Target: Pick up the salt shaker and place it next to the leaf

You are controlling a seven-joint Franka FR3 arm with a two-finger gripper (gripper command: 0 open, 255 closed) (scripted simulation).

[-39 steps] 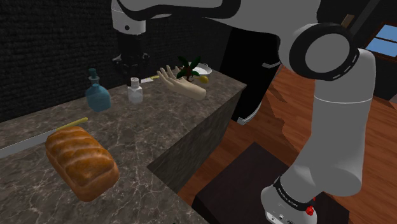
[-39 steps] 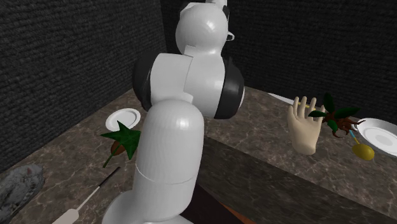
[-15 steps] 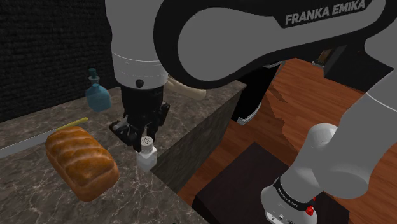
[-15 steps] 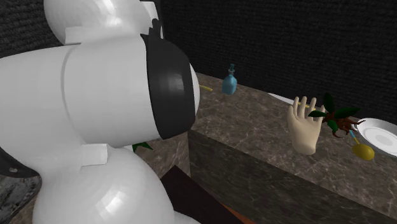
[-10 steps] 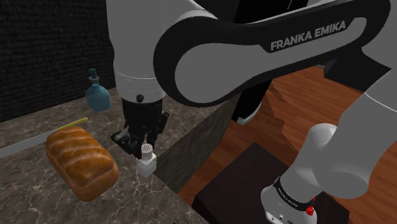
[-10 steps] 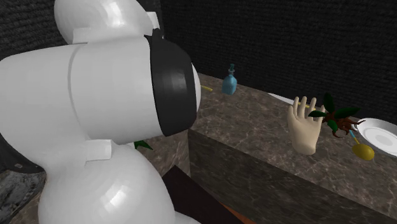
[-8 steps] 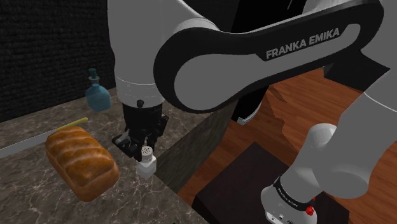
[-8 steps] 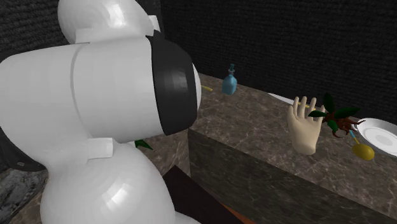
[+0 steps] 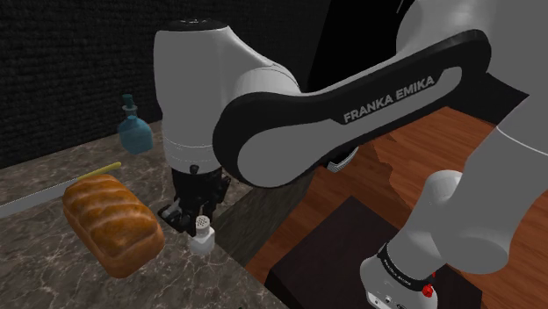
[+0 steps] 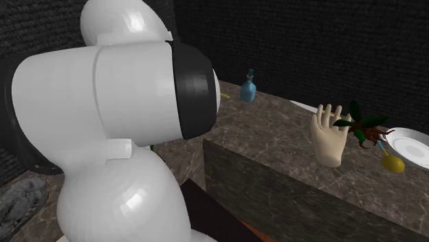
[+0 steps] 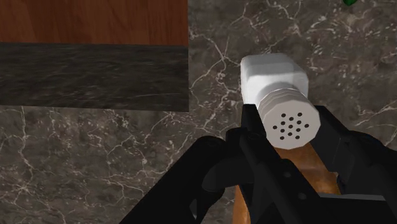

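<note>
Half done, I judge: black gripper [image 9: 197,219] clenched on the white salt shaker [image 11: 275,77], low by the marble counter's [image 9: 48,279] inner corner, beside the bread loaf [image 9: 112,224]; leaf [image 11: 348,2] tip near; lowering and release remain.

The loaf [image 9: 112,224] lies on the table [image 9: 26,263] at the shoulder view's left. The bottle [image 9: 134,132] stands far behind it, and the salt shaker [image 9: 203,235] is just right of the loaf.

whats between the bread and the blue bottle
In the shoulder view, a long thin utensil with a yellow end lies on the counter between the bread and the bottle.
</note>
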